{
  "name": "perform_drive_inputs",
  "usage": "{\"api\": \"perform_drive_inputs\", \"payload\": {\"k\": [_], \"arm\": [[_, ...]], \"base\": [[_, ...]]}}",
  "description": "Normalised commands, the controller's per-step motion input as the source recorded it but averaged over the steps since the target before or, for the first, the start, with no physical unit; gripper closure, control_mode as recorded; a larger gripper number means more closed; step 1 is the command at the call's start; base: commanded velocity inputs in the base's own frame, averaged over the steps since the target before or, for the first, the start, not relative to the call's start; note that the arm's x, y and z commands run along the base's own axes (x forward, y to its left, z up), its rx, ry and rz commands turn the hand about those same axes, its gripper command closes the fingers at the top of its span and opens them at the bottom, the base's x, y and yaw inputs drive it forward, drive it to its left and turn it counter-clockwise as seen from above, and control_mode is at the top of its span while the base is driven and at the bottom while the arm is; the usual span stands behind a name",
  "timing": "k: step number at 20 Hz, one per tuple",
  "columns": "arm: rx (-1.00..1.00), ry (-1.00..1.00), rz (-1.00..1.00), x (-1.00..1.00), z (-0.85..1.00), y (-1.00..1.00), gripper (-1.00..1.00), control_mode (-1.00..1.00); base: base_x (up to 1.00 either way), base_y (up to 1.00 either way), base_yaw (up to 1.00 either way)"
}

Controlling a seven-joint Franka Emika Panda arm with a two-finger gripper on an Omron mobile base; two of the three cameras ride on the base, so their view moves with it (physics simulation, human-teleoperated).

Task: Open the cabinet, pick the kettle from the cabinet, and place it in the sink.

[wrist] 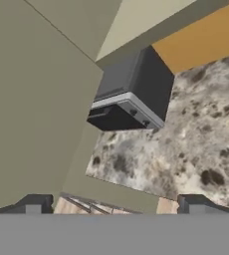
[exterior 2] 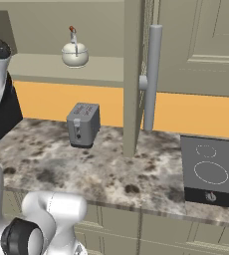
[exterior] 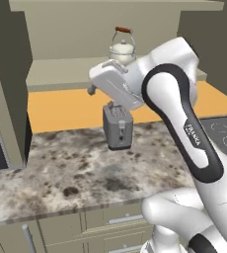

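You are looking at the cabinet [exterior 2: 186,45] with both doors swung open: one door stands edge-on in the right base view, its long grey bar handle [exterior 2: 152,77] facing you, and the other door [exterior: 7,84] hangs at the left of the left base view. Below runs the speckled stone counter [exterior: 71,173], backed by an orange wall strip, with a black cooktop [exterior 2: 211,172] at its right end.

Your arm [exterior: 177,113] rises from the lower right of the left base view, bends at a high elbow and reaches forward and to the left, the white wrist held above the counter, in front of the shelf. In the hand view the gripper [wrist: 114,205] looks down past the left door at a dark boxy appliance [wrist: 129,97]; its fingertips stand spread wide apart, holding nothing.

A grey toaster [exterior 2: 83,124] sits on the counter below the shelf.

The kettle [exterior 2: 75,54] stands upright on the cabinet's shelf, above the toaster.
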Motion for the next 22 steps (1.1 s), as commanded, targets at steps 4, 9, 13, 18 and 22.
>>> {"api": "perform_drive_inputs", "payload": {"k": [4, 9, 13, 18, 22], "arm": [[-0.15, -0.18, -0.05, -0.05, 0.01, -0.33, -1.00, -1.00], [-0.13, -0.13, -0.03, -0.04, 0.05, -0.35, -1.00, -1.00], [-0.11, -0.09, -0.04, -0.02, 0.08, -0.36, -1.00, -1.00], [-0.08, -0.10, -0.03, 0.00, 0.09, -0.34, -1.00, -1.00], [-0.05, -0.14, -0.04, 0.00, 0.07, -0.35, -1.00, -1.00]], "base": [[0.00, 0.00, 0.00], [0.00, 0.00, 0.00], [0.00, 0.00, 0.00], [0.00, 0.00, 0.00], [0.00, 0.00, 0.00]]}}
